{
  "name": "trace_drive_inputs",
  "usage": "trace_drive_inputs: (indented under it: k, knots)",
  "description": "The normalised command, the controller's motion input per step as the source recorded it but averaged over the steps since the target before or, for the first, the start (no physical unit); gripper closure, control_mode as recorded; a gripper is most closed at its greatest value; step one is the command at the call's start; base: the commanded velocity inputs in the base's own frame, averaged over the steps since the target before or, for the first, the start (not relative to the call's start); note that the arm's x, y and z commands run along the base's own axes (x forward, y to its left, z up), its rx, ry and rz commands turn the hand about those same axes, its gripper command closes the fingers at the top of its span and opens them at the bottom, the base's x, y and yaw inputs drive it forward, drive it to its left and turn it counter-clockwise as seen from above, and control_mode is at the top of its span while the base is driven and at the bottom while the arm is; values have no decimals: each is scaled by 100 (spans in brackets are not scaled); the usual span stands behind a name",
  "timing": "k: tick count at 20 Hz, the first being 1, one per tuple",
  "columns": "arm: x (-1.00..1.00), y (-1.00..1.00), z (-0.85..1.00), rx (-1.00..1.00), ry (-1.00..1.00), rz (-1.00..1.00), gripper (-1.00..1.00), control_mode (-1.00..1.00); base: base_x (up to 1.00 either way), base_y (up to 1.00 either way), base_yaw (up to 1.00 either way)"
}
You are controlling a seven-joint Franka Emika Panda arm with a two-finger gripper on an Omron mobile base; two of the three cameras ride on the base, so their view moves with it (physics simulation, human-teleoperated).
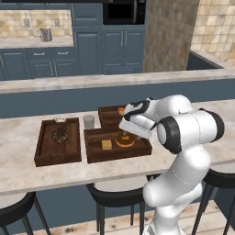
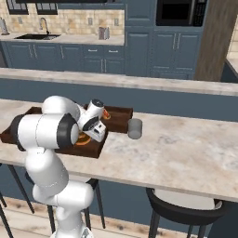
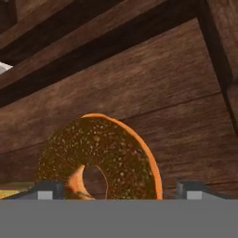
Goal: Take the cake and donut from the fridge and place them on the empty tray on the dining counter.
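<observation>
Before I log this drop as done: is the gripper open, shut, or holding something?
Gripper: open, fingertips apart on either side of the donut lying in the tray.

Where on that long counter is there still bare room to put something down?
The counter is bare to the right of the grey cup, out to its far end. The left side is crowded: three trays sit close together, and the near tray already holds the cake and donut.
</observation>
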Motion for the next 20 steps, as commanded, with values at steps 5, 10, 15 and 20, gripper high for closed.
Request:
trace_drive_inputs:
  k: [5, 10, 15, 20]
  knots:
    - [-56, -8, 99, 0, -2, 0, -100, -100, 0, 0, 0]
    - [-58, 0, 100, 0, 0, 0, -100, -100, 0, 0, 0]
    - [-99, -10, 100, 0, 0, 6, -100, -100, 0, 0, 0]
    - [-100, -26, 100, -9, -26, 23, -100, -100, 0, 0, 0]
